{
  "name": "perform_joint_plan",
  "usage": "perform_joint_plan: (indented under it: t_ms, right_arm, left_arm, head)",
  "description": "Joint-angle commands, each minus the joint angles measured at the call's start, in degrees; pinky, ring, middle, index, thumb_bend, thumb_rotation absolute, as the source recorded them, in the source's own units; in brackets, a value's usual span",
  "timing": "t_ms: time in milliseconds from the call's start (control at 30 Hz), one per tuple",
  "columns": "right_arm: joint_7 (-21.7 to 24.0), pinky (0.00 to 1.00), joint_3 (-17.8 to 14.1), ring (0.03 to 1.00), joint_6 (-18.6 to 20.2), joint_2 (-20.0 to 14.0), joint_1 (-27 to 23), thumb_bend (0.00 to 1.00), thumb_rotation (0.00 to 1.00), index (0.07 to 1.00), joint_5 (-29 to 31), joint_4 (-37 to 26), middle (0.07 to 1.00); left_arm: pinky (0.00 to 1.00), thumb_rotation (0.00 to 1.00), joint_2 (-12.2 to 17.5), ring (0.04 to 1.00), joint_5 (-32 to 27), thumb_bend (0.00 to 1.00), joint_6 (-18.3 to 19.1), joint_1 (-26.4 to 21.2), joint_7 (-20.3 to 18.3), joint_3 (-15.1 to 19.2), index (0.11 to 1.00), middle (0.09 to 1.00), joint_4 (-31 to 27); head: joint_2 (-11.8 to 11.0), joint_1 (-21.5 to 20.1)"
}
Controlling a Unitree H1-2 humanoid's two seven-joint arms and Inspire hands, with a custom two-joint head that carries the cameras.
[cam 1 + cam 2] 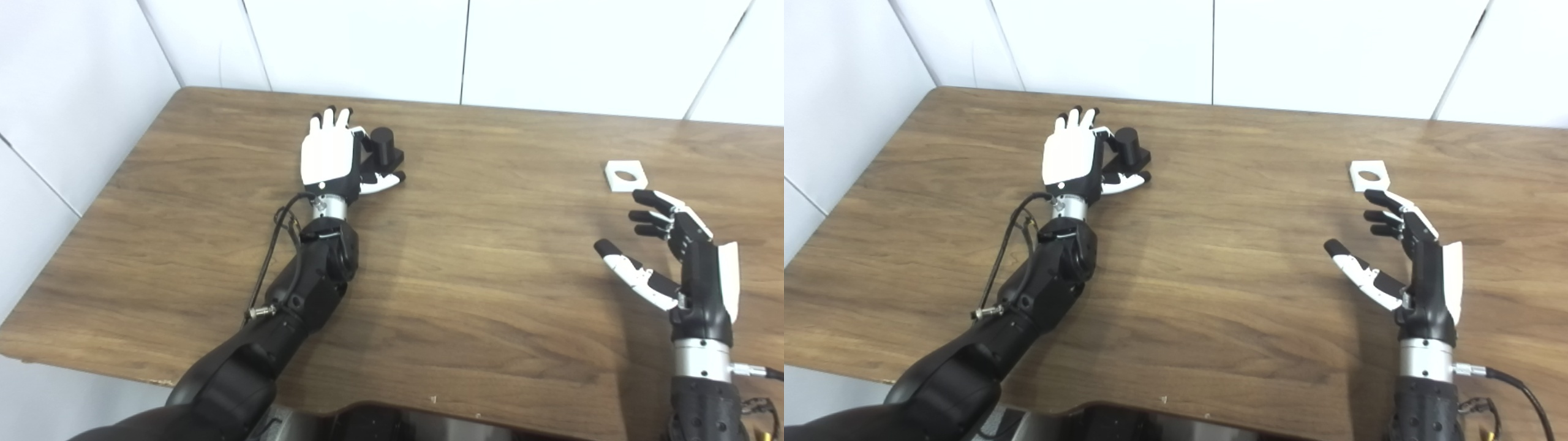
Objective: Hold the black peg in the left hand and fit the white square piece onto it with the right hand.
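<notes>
Left hand (329, 156) back-up, fingers (331, 119) extended beside black peg (386, 147), contact unclear. Right hand (686, 257) edge-up, fingers half curled, empty, just short of white square piece (625, 175). Bare bench (490, 275) between peg and piece.

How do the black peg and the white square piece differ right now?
The black peg is a dark, upright cylinder on a base; the white square piece is flat with a round hole. The peg sits beside the left hand; the piece lies apart from the half-open right hand. Both rest on the table.
</notes>
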Motion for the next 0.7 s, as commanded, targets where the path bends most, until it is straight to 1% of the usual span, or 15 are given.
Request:
perform_joint_plan:
  t_ms: [0,100,133,200,400,467,667]
  right_arm:
    - [0.1,0.65,-0.2,0.7,-0.3,-0.1,-0.9,0.65,0.27,0.737,0.1,-2.5,0.765]
    - [0.3,0.65,-0.3,0.7,-0.4,-0.1,-0.8,0.64,0.27,0.735,0.4,-2.5,0.769]
    - [0.3,0.65,-0.3,0.701,-0.6,-0.1,-0.8,0.64,0.27,0.732,0.5,-2.4,0.769]
    - [0.4,0.65,-0.4,0.698,-0.7,-0.1,-0.8,0.63,0.28,0.726,0.5,-2.5,0.767]
    - [0.5,0.65,-0.9,0.698,-0.4,0.0,-0.9,0.64,0.33,0.732,0.6,-2.6,0.767]
    - [0.5,0.65,-1.0,0.699,-0.9,0.0,-0.8,0.63,0.34,0.732,1.0,-2.3,0.767]
    - [0.6,0.66,-0.9,0.704,-0.6,0.0,-0.3,0.62,0.37,0.739,0.5,-2.8,0.77]
  left_arm:
    - [1.0,0.37,1.1,1.0,-0.2,0.77,0.6,-1.4,0.5,0.2,0.517,0.937,0.7]
    - [1.0,0.32,1.0,1.0,-0.4,0.75,0.5,-1.6,0.9,0.3,0.499,0.93,1.1]
    - [1.0,0.2,0.9,1.0,-0.5,0.64,0.4,-1.6,1.0,0.3,0.492,0.929,1.2]
    - [1.0,0.1,0.9,1.0,-0.8,0.53,0.3,-1.7,1.4,0.2,0.485,0.922,1.5]
    - [1.0,0.08,0.9,0.998,-1.2,0.52,0.1,-1.8,2.1,0.3,0.484,0.914,2.0]
    - [1.0,0.08,1.0,0.998,-1.2,0.52,0.2,-1.7,1.8,0.2,0.483,0.914,1.7]
    - [1.0,0.08,1.1,0.984,-1.3,0.52,-0.1,-1.2,2.1,0.1,0.483,0.909,1.7]
  head:
    - [0.0,0.0]
    - [0.1,-0.1]
    - [0.1,-0.1]
    - [0.1,-0.1]
    - [0.3,0.0]
    - [0.3,0.0]
    - [0.4,-0.2]
